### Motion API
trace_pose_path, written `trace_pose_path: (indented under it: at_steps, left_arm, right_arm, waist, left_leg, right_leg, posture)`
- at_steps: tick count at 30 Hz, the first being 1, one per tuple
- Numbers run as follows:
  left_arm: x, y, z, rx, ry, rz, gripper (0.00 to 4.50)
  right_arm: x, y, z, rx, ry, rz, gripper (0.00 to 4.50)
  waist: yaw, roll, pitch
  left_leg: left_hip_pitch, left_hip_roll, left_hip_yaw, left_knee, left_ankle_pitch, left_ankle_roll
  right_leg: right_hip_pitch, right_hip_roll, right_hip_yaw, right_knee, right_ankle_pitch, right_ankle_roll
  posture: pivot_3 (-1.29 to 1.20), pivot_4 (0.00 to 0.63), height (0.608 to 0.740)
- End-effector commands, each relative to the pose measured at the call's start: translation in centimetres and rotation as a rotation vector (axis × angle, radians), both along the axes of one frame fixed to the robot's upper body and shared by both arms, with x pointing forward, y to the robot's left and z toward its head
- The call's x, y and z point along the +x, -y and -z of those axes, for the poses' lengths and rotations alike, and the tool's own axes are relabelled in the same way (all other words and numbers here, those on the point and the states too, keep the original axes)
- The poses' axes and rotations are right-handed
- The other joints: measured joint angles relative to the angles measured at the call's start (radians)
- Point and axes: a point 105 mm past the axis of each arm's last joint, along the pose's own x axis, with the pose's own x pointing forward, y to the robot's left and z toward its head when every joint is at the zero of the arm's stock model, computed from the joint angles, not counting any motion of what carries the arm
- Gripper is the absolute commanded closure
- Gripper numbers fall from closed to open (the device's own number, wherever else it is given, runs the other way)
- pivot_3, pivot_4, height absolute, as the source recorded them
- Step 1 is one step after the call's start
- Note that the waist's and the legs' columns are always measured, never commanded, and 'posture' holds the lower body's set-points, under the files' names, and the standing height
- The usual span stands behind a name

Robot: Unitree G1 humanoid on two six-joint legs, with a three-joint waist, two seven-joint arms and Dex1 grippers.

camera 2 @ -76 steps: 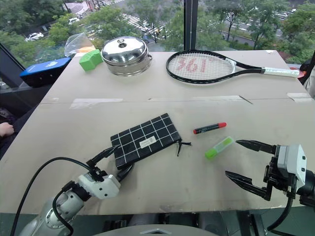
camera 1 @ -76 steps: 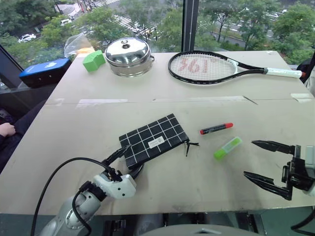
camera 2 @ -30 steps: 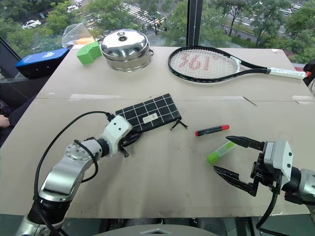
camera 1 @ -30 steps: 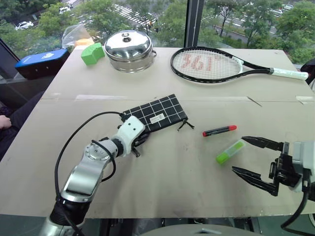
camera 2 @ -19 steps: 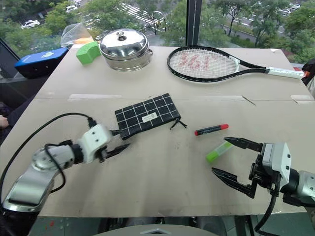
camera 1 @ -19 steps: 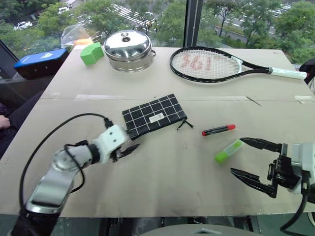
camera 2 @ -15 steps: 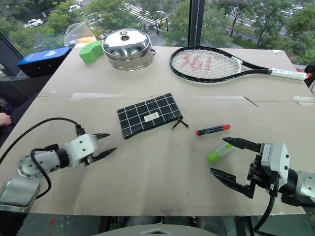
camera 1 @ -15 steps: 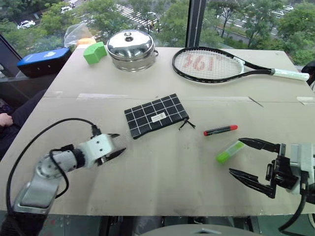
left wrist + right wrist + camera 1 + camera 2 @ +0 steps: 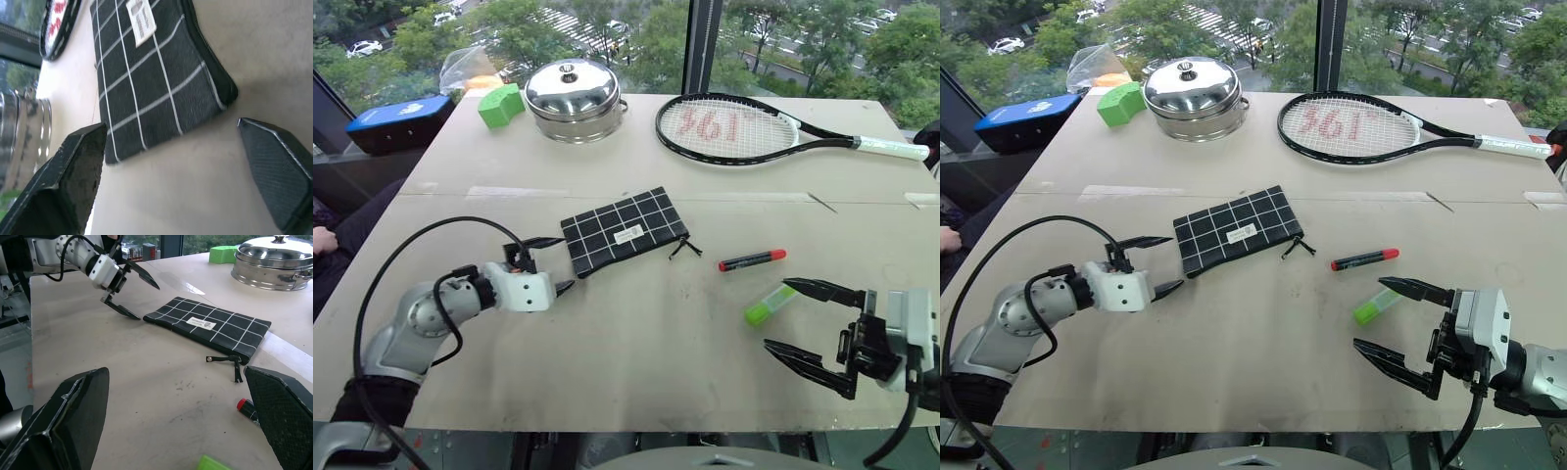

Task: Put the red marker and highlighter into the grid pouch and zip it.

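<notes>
Left eye view: flat black white-gridded fabric pouch [image 9: 622, 231] on table.
Left gripper [image 9: 554, 264]: wide, empty, just beside pouch.
Right gripper [image 9: 808, 322]: wide, empty.

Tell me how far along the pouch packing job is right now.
Nothing looks done yet. The red marker and highlighter lie loose on the table, outside the grid pouch. The open left hand sits at the pouch's end, holding nothing; the right hand is open near the highlighter. Loading and zipping remain.
</notes>
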Motion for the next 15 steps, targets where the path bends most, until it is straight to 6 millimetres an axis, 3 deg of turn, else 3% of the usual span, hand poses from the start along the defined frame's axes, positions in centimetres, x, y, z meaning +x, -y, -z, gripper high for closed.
trace_pose_path:
  at_steps: [1,15]
  left_arm:
    - [0.4,0.7,1.1,0.042,0.008,0.024,0.04]
    - [2.8,2.9,3.2,0.045,0.063,0.047,0.04]
  right_arm:
    - [-0.2,-0.2,-0.8,-0.002,0.045,-0.009,0.00]
    - [-0.3,-0.4,-0.8,-0.002,0.054,0.011,0.00]
  waist:
    - [0.000,0.000,0.000]
    - [0.029,0.016,-0.009]
  left_leg:
    - [0.000,0.000,0.000,0.001,0.000,0.000]
    - [-0.001,0.001,-0.002,0.014,-0.001,0.002]
  right_leg:
    - [0.000,0.000,0.000,0.001,0.000,0.000]
    - [0.003,-0.005,0.000,0.006,0.000,0.005]
  posture:
    - [0.00,0.150,0.740]
    - [0.00,0.150,0.740]
